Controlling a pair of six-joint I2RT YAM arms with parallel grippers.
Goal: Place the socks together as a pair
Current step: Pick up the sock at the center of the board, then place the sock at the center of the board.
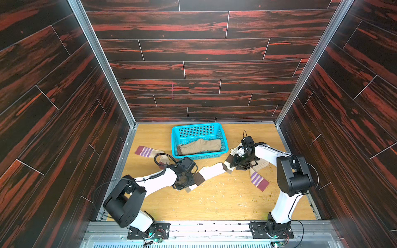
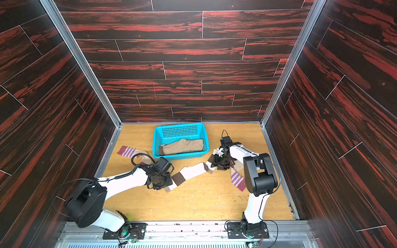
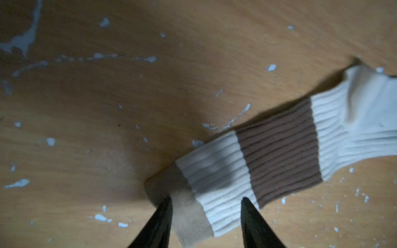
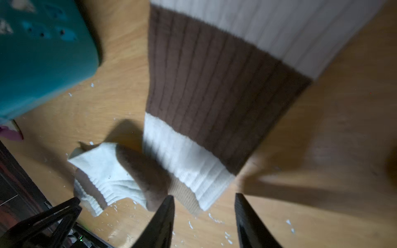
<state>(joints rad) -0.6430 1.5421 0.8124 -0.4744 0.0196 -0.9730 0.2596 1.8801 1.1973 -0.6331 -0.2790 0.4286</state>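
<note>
Dimly, left jaws spread astride banded sock (image 3: 279,150) cuff, right jaws spread, view blurred

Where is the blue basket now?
In both top views the blue basket stands at the far middle of the table, with tan socks lying inside it.

Both top views look steeply down from high over the near edge of the desk (image 1: 214,204) toward the back wall (image 2: 182,64), sharing the whole desk from afar. Each wrist view hangs close over the desk, looking along its own fingers. The left fingers (image 3: 160,223) and right fingers (image 4: 163,221) enter at the frame's lower edge.
</note>
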